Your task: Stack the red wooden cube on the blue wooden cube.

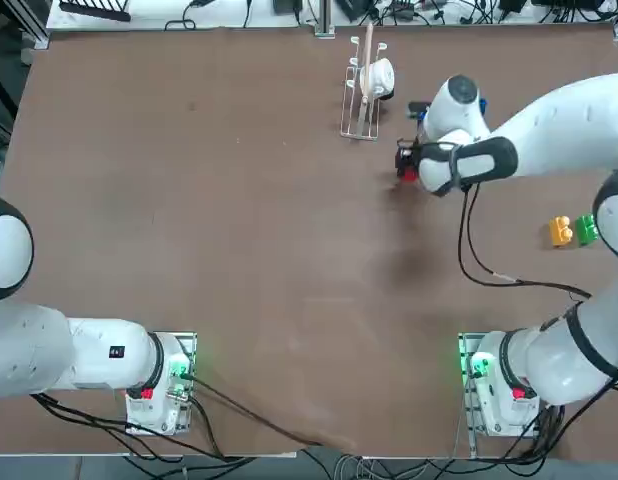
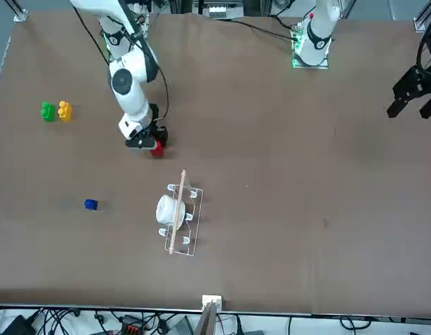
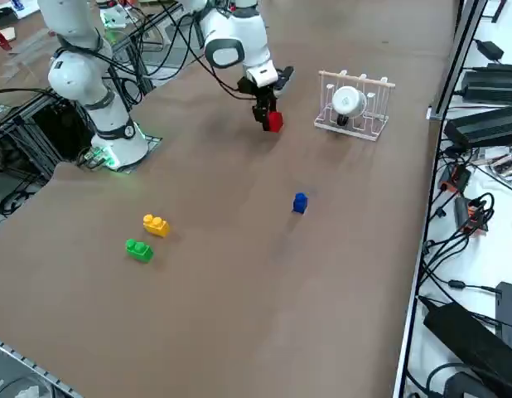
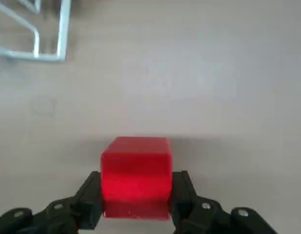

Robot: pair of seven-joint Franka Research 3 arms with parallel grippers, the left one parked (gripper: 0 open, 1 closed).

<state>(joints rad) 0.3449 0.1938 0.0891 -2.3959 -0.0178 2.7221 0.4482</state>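
Top view: right gripper (image 1: 408,165) over the right far part of the table, red cube (image 1: 409,175) at its tips, yellow block (image 1: 561,231) and green block (image 1: 586,229) side by side, nearer the right arm's base. Front and right side views: blue cube (image 2: 91,204) (image 3: 300,202) on the table, apart from the rack (image 2: 184,213); right wrist view: fingers (image 4: 185,197) closed on both sides of the red cube.

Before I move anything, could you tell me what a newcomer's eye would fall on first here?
Probably the bright red wooden cube, clamped between the right gripper's jaws on the rack's side of the table. Next, the white wire dish rack holding a white cup, then the small blue wooden cube alone on the brown tabletop.
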